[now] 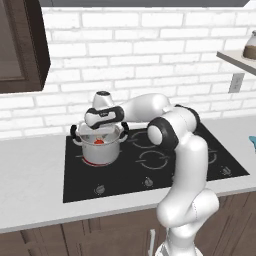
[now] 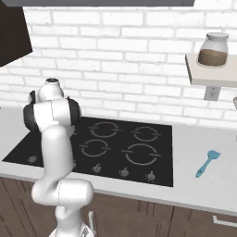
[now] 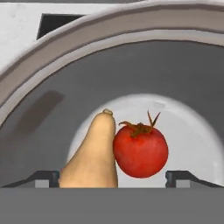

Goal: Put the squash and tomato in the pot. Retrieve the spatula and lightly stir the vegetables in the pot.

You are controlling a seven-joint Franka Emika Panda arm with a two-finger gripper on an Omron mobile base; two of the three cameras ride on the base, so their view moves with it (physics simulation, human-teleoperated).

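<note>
- While the gripper point(image 1: 101, 131) is hovering over the pot point(image 1: 100, 150), the squash point(image 3: 91, 157) and tomato point(image 3: 140, 149) are lying together on the pot's floor, touching side by side.
- In the hand view, the fingertips point(image 3: 43, 178) are sitting far apart at the bottom corners, gripping nothing, with both vegetables between them.
- The pot is standing on the stove's point(image 1: 150, 165) front left burner, and the tomato point(image 1: 100, 140) is showing red through the rim.
- The spatula point(image 2: 207, 163) is lying on the counter point(image 2: 203, 185) right of the stove point(image 2: 139, 152), well apart from the pot.
- A jar point(image 2: 213, 50) is sitting on a shelf point(image 2: 210, 74) above.
</note>
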